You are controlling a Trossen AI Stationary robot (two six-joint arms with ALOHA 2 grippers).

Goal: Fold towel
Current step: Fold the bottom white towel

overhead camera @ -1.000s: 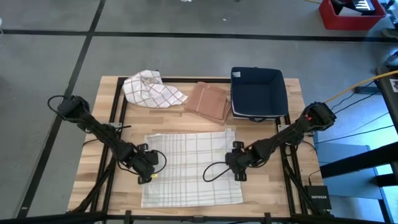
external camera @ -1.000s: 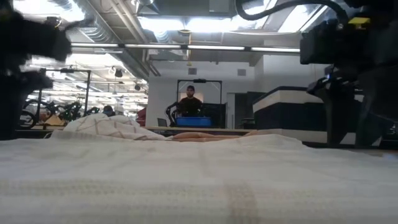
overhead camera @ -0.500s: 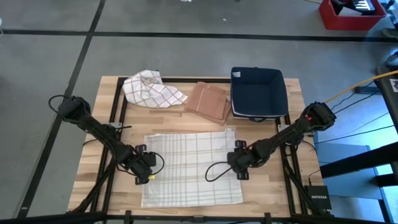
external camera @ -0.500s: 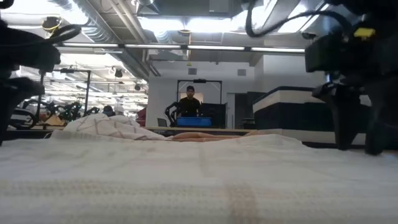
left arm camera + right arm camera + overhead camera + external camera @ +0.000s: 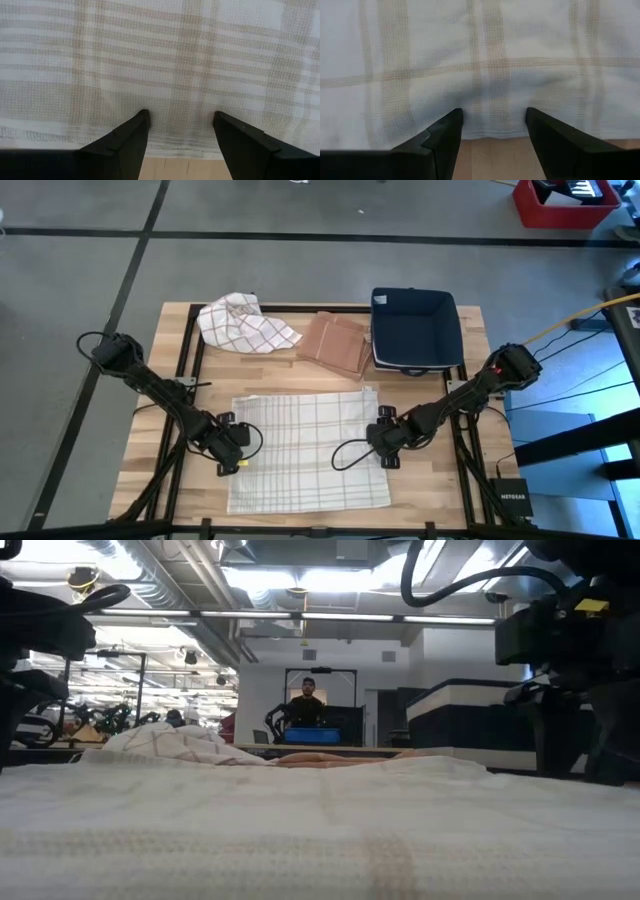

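Both arms have backed outward a bit since a second ago. Left gripper (image 5: 236, 448) and right gripper (image 5: 384, 442) sit spread at opposite edges of the flat towel (image 5: 306, 448), holding nothing.

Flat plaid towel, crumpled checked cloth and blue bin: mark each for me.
flat plaid towel (image 5: 305, 448), high view, middle of the spread cloth
crumpled checked cloth (image 5: 245, 323), high view, centre of the bunched heap
blue bin (image 5: 415, 306), high view, its far inner wall

Towel (image 5: 308, 448) flat btwn left pincer (image 5: 236, 442) & right pincer (image 5: 383, 438).
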